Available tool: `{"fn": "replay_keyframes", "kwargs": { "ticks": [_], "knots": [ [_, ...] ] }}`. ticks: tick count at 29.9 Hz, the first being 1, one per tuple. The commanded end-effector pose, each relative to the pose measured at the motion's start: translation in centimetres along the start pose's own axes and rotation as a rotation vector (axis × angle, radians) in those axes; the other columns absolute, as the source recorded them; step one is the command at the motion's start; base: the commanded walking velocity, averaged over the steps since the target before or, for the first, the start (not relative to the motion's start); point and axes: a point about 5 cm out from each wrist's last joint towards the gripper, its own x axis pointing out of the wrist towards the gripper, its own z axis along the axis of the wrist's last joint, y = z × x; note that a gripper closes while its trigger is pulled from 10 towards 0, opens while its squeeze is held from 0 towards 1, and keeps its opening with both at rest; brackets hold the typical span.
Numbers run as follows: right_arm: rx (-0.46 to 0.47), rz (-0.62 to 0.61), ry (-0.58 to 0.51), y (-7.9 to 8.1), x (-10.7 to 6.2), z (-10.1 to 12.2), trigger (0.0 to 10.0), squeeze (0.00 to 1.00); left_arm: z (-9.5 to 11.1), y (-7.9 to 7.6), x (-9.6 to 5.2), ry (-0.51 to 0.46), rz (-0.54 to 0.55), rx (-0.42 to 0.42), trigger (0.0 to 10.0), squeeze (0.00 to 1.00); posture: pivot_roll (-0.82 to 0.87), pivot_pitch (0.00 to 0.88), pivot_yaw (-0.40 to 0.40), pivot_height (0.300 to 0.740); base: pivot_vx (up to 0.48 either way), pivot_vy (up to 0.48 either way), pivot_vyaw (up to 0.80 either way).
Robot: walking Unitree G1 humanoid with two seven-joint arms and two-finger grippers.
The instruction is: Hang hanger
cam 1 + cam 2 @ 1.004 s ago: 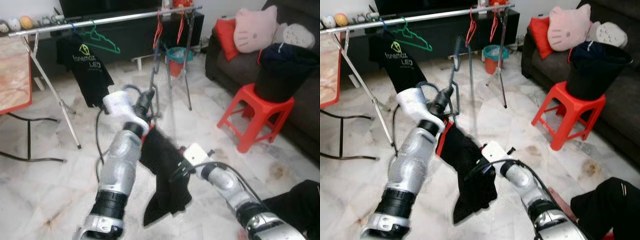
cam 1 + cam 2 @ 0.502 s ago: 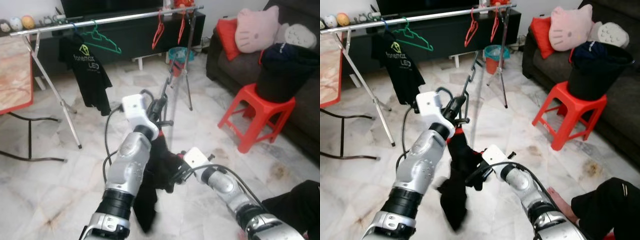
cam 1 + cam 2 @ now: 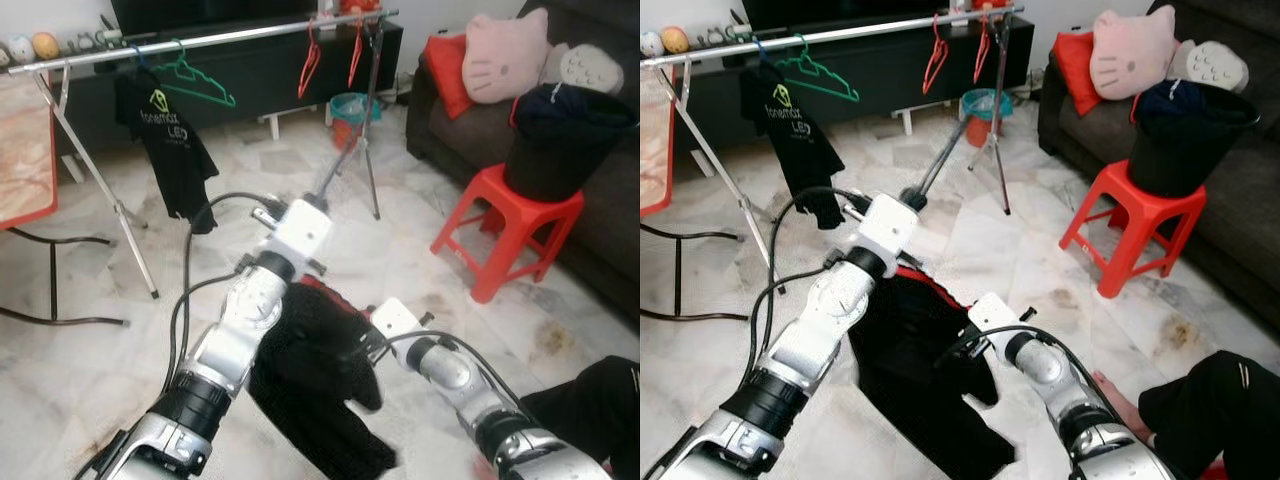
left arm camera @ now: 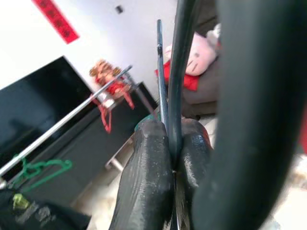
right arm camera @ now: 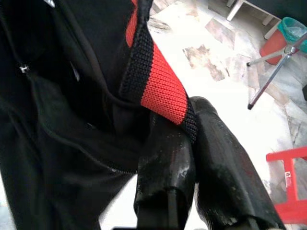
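Two silver arms reach over the marble floor [image 3: 90,360], with the clothes rail [image 3: 210,38] as landmark running across the far side of the room. Right of the rail's end stands a dark sofa [image 3: 600,230] with a pink cushion [image 3: 500,55], and before it a red stool [image 3: 505,225] carries a black bin [image 3: 560,140]. On the rail hang a black T-shirt [image 3: 165,150], a green hanger [image 3: 195,82] beside it, and two red hangers [image 3: 330,55] near the rail's right end. Well short of the rail, low between the arms, hangs a black garment [image 3: 910,370] with a red-striped knit edge [image 5: 158,86]. The left hand [image 4: 170,143] has its fingers pressed together on the thin dark frame of the garment's hanger [image 4: 165,76], which points toward the rail without touching it. The right hand [image 5: 192,143], nearer the robot than the rail, is closed with the garment's red-striped edge pinched between its fingers.
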Motion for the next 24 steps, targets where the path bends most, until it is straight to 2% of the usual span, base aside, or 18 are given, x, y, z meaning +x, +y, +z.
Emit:
{"fn": "replay_keyframes", "kwargs": {
  "ticks": [1,2,3,5,6,8,9,16,19,20,21,22,24],
  "knots": [
    [-0.011,-0.004,0.0,-0.2,0.1,0.2,10.0,0.0,0.4,-0.3,0.2,-0.028,-0.036,0.029,10.0,0.0,-0.05,0.013,-0.023,0.74,0.0,0.0,0.0],
    [-0.011,-0.002,0.001,-0.2,0.1,0.2,10.0,0.0,0.0,-0.4,0.2,0.026,-0.01,-0.246,10.0,0.0,-0.05,0.013,-0.023,0.74,0.0,0.0,0.0],
    [-0.011,-0.001,0.002,-0.2,0.1,0.2,10.0,0.0,-0.1,-0.3,0.3,0.055,0.025,-0.449,10.0,0.0,-0.05,0.014,-0.023,0.74,0.0,0.0,0.0],
    [-0.01,0.001,0.003,-0.1,0.1,0.2,10.0,0.0,-0.4,0.5,0.4,0.077,0.161,-0.9,10.0,0.0,-0.05,0.014,-0.022,0.74,0.0,0.0,0.0],
    [-0.009,0.002,0.004,-0.1,0.1,0.1,10.0,0.0,-0.5,0.6,0.5,0.068,0.191,-1.049,10.0,0.0,-0.05,0.015,-0.022,0.74,0.0,0.0,0.0],
    [-0.008,0.003,0.005,-0.1,0.1,0.1,10.0,0.0,-0.7,0.9,0.5,0.049,0.226,-1.192,10.0,0.0,-0.05,0.016,-0.023,0.74,0.0,0.0,0.0],
    [-0.008,0.003,0.005,-0.1,0.1,0.1,10.0,0.0,-0.7,1.1,0.5,0.045,0.24,-1.213,10.0,0.0,-0.05,0.016,-0.023,0.74,0.0,0.0,0.0],
    [-0.007,0.011,0.006,0.1,0.1,0.0,10.0,0.0,-1.0,2.1,0.4,0.007,0.338,-1.246,10.0,0.0,-0.05,0.016,-0.027,0.74,0.0,0.0,0.0],
    [-0.007,0.014,0.01,0.2,0.1,-0.1,10.0,0.0,-0.9,2.5,0.3,0.009,0.326,-1.161,10.0,0.0,-0.05,0.016,-0.027,0.74,0.0,0.0,0.0],
    [-0.007,0.013,0.019,0.2,0.0,-0.3,10.0,0.0,-0.5,2.5,0.3,0.023,0.263,-0.963,10.0,0.0,-0.05,0.018,-0.027,0.74,0.0,0.0,0.0],
    [-0.007,0.013,0.019,0.2,0.0,-0.3,10.0,0.0,-0.5,2.5,0.3,0.023,0.263,-0.963,10.0,0.0,-0.05,0.018,-0.027,0.74,0.0,0.0,0.0],
    [-0.006,0.011,0.026,0.2,-0.1,-0.5,10.0,0.0,-0.2,2.2,0.3,0.03,0.194,-0.673,10.0,0.0,-0.05,0.018,-0.027,0.74,0.0,0.0,0.0],
    [-0.006,0.011,0.03,0.2,-0.2,-0.6,10.0,0.0,0.1,1.8,0.2,0.008,0.136,-0.449,10.0,0.0,-0.05,0.018,-0.027,0.74,0.0,0.0,0.0]
  ]
}}
